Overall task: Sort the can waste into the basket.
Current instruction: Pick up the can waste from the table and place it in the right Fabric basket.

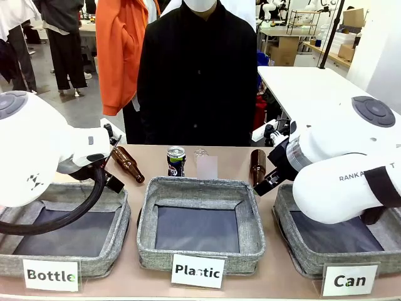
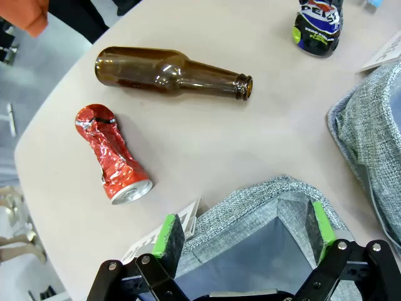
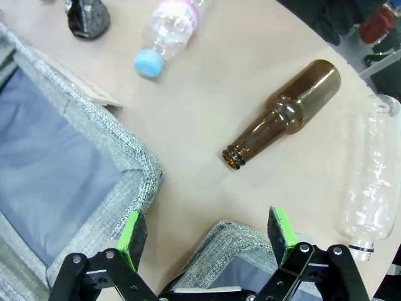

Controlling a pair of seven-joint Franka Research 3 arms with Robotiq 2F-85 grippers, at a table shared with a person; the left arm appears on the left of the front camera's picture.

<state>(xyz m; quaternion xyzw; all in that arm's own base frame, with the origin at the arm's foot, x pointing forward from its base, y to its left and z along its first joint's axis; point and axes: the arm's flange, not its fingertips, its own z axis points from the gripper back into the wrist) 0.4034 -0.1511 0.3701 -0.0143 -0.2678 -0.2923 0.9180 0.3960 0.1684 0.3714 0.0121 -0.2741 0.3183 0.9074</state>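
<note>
A dark navy can (image 1: 176, 161) with a silver top stands upright behind the middle basket; the left wrist view catches it as the dark can (image 2: 318, 25) at the top edge. A crushed red can (image 2: 113, 157) lies on its side on the table, beyond and left of my left gripper (image 2: 244, 229), which hangs open over a corner of the "Bottle" basket (image 2: 250, 204). My right gripper (image 3: 207, 235) is open above a corner of the grey "Can" basket (image 3: 229, 248), the basket (image 1: 285, 216) at the front right with a white card. Neither gripper holds anything.
A brown bottle (image 2: 169, 72) lies near the red can. Another brown bottle (image 3: 285, 113) and a clear plastic bottle (image 3: 373, 182) lie near the right gripper, and a blue-capped bottle (image 3: 166, 31) farther off. The "Plastic" basket (image 1: 199, 188) sits in the middle. A person (image 1: 197, 75) stands at the far edge.
</note>
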